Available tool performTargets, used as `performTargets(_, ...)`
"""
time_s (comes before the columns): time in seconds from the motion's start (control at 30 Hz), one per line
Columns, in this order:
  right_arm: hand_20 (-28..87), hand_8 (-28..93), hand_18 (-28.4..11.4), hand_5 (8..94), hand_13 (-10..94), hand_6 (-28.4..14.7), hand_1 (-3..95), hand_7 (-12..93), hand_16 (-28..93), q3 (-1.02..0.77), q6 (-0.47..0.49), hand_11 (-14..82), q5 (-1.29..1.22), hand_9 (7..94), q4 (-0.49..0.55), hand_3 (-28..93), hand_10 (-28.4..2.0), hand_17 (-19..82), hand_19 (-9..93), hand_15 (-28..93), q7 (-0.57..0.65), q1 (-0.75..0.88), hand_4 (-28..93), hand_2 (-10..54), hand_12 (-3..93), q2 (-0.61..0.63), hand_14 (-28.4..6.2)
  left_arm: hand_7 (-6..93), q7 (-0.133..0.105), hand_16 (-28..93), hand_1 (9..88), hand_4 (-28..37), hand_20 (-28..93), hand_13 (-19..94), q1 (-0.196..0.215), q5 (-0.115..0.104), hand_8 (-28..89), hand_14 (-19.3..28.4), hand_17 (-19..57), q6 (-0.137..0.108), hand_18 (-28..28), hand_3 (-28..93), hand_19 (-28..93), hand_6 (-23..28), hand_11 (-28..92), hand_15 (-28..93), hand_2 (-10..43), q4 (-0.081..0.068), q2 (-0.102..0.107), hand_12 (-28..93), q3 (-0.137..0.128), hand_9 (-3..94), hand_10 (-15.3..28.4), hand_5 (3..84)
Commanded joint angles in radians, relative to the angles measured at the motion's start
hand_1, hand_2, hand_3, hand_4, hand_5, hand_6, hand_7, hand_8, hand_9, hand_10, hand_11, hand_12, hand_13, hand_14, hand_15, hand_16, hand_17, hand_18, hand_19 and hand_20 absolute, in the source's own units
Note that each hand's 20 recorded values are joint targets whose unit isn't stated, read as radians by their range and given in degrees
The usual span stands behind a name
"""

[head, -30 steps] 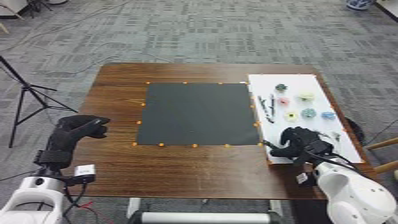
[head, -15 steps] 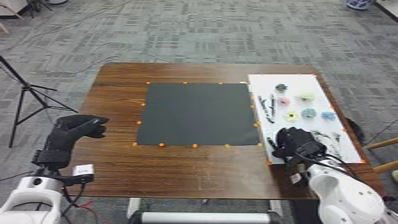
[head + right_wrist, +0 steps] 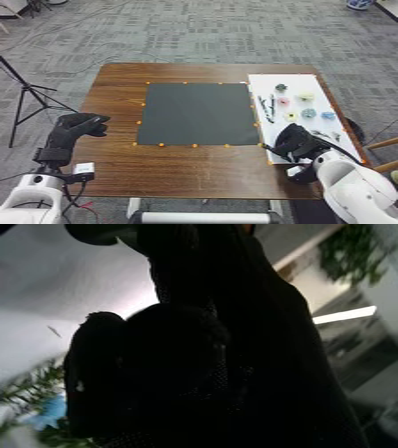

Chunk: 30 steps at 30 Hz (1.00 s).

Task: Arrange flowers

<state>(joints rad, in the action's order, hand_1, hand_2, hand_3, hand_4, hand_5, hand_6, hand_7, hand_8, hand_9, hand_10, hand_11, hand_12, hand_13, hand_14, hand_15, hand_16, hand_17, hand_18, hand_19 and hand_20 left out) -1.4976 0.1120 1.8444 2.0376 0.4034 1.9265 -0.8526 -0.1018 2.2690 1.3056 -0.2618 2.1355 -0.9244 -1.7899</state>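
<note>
In the head view the left hand (image 3: 76, 125) rests above the table's left edge, its fingers loosely bent around nothing. My right hand (image 3: 295, 139) is over the near left part of the white sheet (image 3: 350, 148). Beyond it lie a yellow flower (image 3: 290, 116), a pink one (image 3: 283, 101), a pale yellow one (image 3: 306, 96), a blue one (image 3: 328, 115), a blue-green one (image 3: 308, 113) and a dark green one (image 3: 281, 87). Thin dark stems (image 3: 271, 107) lie left of them. In the right wrist view the right hand (image 3: 169, 369) is dark, near a light blue flower (image 3: 50, 411) with green leaves.
A black mat (image 3: 195, 115) edged with orange markers covers the middle of the brown table (image 3: 178, 172). Small sprigs (image 3: 322, 134) lie just right of my right hand. A black tripod (image 3: 27, 90) stands on the floor beyond the table's left side.
The right hand has turned to a narrower, more edge-on pose over the sheet's near left part, and its wrist has tilted. The left hand looks unchanged.
</note>
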Motion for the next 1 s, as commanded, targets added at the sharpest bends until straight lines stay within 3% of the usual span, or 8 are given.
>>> performTargets(0.03,38,25,-4.2,75.2,94,-5.6,69.4,19,25,-0.007,-0.107,22.0,-0.131,92.9,-0.005,51,-11.3,74,92,57,-0.015,-0.04,-5,-9.5,34.0,-0.025,-1.8,21.0,0.005,4,32.2,-14.2,57,50,-0.006,-0.026,-7,19.4,9.7,0.015,19.1,64,55,3.3,32,58,0.0,-0.005,0.013,19,-0.006,61.2,16.1,60.8)
performTargets(0.23,39,25,-4.4,75.0,94,-5.4,66.1,20,24,-0.126,-0.135,22.1,0.095,92.9,0.094,56,-11.3,74,92,57,-0.071,0.122,-6,-9.5,34.7,0.006,-1.8,21.0,-0.002,4,32.3,-14.3,57,50,-0.004,-0.024,-7,19.4,9.8,0.01,19.1,64,55,3.3,32,58,0.0,-0.002,0.014,19,-0.012,61.2,16.1,60.9)
performTargets(0.37,40,25,-5.1,72.3,94,-4.0,58.9,23,27,-0.179,-0.126,21.0,0.221,91.4,0.142,55,-11.1,73,93,56,-0.083,0.232,-3,-9.5,37.2,-0.01,-2.3,21.1,0.004,4,32.2,-14.3,57,50,0.012,-0.037,-7,19.4,9.8,0.005,19.1,64,55,3.4,32,58,0.0,0.001,0.011,19,-0.021,61.2,16.0,60.9)
performTargets(0.4,41,25,-5.3,71.1,94,-4.0,57.3,23,27,-0.181,-0.117,21.1,0.252,90.5,0.143,52,-11.3,73,93,56,-0.092,0.241,-2,-9.5,37.2,-0.02,-2.5,21.1,0.006,4,32.2,-14.3,57,50,0.022,-0.032,-7,19.5,9.8,0.007,19.1,64,55,3.4,32,58,0.0,0.007,0.007,19,-0.027,61.1,16.1,60.9)
performTargets(0.5,42,24,-5.6,68.8,94,-4.5,51.0,22,29,-0.168,-0.105,24.2,0.302,87.1,0.143,53,-11.8,72,93,55,-0.09,0.273,-1,-9.5,33.7,-0.031,-2.7,21.1,0.009,4,32.1,-14.2,57,50,0.003,-0.017,-7,19.5,9.8,0.023,19.1,64,55,3.4,32,58,-0.1,-0.002,0.015,19,-0.017,61.1,16.1,60.9)
performTargets(0.63,43,-3,-6.1,66.1,94,-5.6,38.7,23,31,-0.148,-0.057,27.1,0.313,82.9,0.138,62,-13.3,71,93,53,-0.099,0.28,-6,-9.5,25.3,-0.034,-3.3,21.2,0.008,4,32.1,-14.2,56,50,-0.017,-0.001,-7,19.6,9.8,0.039,19.2,64,55,3.3,32,58,-0.2,-0.006,0.026,19,-0.006,61.0,16.0,60.9)
performTargets(0.83,44,-3,-6.4,64.1,94,-6.8,34.5,20,33,-0.102,-0.032,24.5,0.437,80.4,0.115,60,-14.8,70,93,51,-0.101,0.255,-7,-9.5,24.4,-0.005,-3.6,21.3,0.015,4,32.1,-14.3,56,50,-0.027,0.026,-7,19.6,9.8,0.062,19.1,64,55,3.2,32,58,-0.3,-0.007,0.026,19,0.002,61.0,16.0,60.9)
performTargets(1.0,44,-2,-6.7,61.3,94,-7.0,34.5,19,35,-0.033,-0.037,24.1,0.508,78.4,0.051,60,-15.3,69,93,50,-0.081,0.202,-8,-9.5,25.0,0.038,-3.7,21.4,0.014,4,32.2,-14.4,56,50,-0.023,0.023,-7,19.5,9.8,0.048,19.1,65,55,3.2,32,58,-0.4,-0.003,0.02,19,0.001,60.9,16.0,60.8)
